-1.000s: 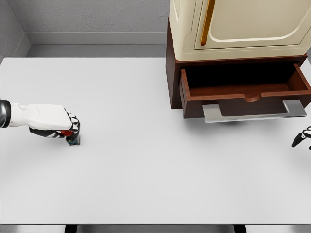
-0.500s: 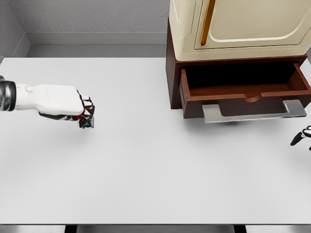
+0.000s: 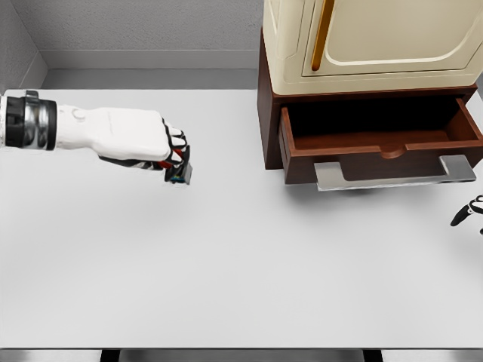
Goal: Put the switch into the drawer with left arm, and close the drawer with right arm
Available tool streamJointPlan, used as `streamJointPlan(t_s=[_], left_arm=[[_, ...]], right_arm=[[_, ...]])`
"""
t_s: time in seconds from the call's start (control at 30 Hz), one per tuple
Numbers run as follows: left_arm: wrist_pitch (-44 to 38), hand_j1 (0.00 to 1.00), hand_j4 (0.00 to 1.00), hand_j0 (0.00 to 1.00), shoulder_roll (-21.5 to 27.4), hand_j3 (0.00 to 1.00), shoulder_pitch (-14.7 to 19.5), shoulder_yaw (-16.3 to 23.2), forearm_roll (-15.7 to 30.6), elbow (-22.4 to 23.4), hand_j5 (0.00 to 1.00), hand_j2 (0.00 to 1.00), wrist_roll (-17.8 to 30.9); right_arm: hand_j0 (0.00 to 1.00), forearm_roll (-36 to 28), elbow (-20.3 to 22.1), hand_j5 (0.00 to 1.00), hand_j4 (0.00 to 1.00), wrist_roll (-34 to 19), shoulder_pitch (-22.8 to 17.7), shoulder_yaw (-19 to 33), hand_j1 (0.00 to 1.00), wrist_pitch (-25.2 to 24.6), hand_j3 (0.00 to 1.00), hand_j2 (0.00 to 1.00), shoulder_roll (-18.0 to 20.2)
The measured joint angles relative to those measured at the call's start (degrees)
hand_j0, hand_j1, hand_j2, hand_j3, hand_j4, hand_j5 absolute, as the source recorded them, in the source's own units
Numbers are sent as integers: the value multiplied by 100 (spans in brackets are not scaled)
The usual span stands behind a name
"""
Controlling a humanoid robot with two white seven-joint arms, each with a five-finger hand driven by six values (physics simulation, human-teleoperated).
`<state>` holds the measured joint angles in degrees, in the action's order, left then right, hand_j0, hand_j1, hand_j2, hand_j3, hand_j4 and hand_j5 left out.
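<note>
A: Entry, head view. Where is the switch (image 3: 181,173)?

B: Held in the left hand (image 3: 147,140), small and dark with a bit of blue and red showing, sticking out below the curled fingers (image 3: 175,148). It sits well to the left of the drawer (image 3: 381,142), at about the height of the drawer front, above the white table (image 3: 241,264); whether it clears the surface I cannot tell for certain, though a faint shadow lies below it.

A: Hand state?

B: Fingers wrapped tight around the switch, knuckles pointing toward the drawer. The white forearm comes in from the far left.

A: The drawer?

B: Pulled open, brown wood, inside looks bare. A flat grey handle (image 3: 392,173) runs along its front edge. Directly above the drawer stands a cream cabinet (image 3: 370,38) with a brass-coloured bar.

A: Right hand (image 3: 468,211)?

B: Only dark fingertips show, below and right of the drawer's handle at the frame edge. Cannot tell its pose.
</note>
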<state>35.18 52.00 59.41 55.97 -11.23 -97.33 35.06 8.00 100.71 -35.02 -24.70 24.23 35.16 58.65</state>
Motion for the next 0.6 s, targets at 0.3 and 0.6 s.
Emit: streamJointPlan(t_s=[0.3, 0.6], left_arm=[[2, 35, 35, 35, -689, 35, 361, -9, 39, 37, 35, 35, 1], [3, 36, 36, 36, -1266, 36, 633, -47, 39, 108, 36, 36, 0]], right_arm=[[60, 0, 0, 60, 60, 0, 0, 1, 60, 0, 60, 60, 0], [59, -62, 0, 59, 59, 0, -26, -3, 59, 1, 59, 59, 54]])
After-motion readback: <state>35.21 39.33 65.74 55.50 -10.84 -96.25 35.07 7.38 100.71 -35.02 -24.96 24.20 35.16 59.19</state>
